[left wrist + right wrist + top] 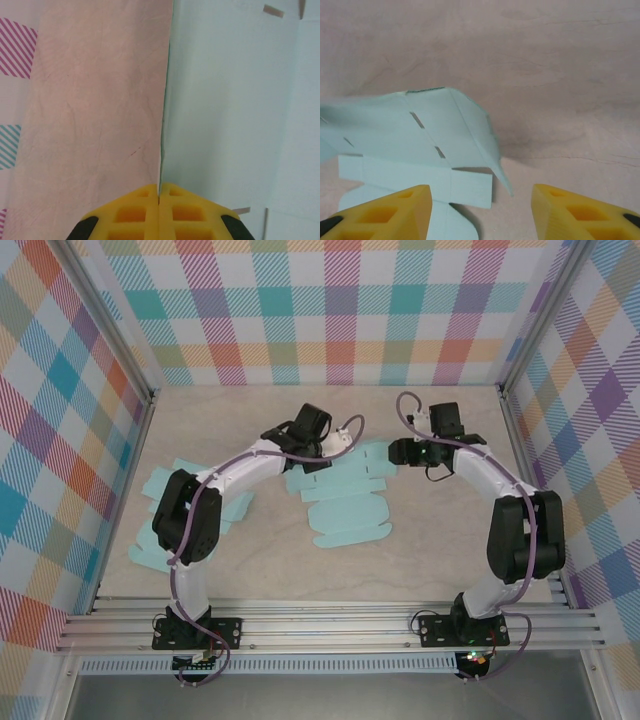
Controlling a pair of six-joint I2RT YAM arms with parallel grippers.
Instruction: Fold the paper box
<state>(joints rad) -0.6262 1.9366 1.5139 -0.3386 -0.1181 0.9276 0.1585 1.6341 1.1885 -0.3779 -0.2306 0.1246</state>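
ok so the paper box (345, 505) is an unfolded pale teal blank lying mostly flat in the middle of the bench (250, 575), between the two arms

left claw (159, 202) is clenched tight, with its yellow fingers pressed right together. in the left wrist view the long edge of the blank runs straight down into the seam between them, so it's pinching the box by that edge. from overhead that claw sits at the far-left corner of the blank

right claw (480, 205) is released, with its fingers spread wide and nothing pinched between them. just ahead of it a flap (465, 130) of the box is tilted up off the bench and throws a shadow on the wood, and you can see a couple of small slots cut near the fold. a flatter panel lies lower down, close to one finger. from above this claw is just beside the far-right end of the blank, can't tell if it's actually touching the paper

there are also a few more teal sheets (158, 482) on the left side of the bench, partly under the left arm and apart from the middle one. plaid walls (340, 300) all around
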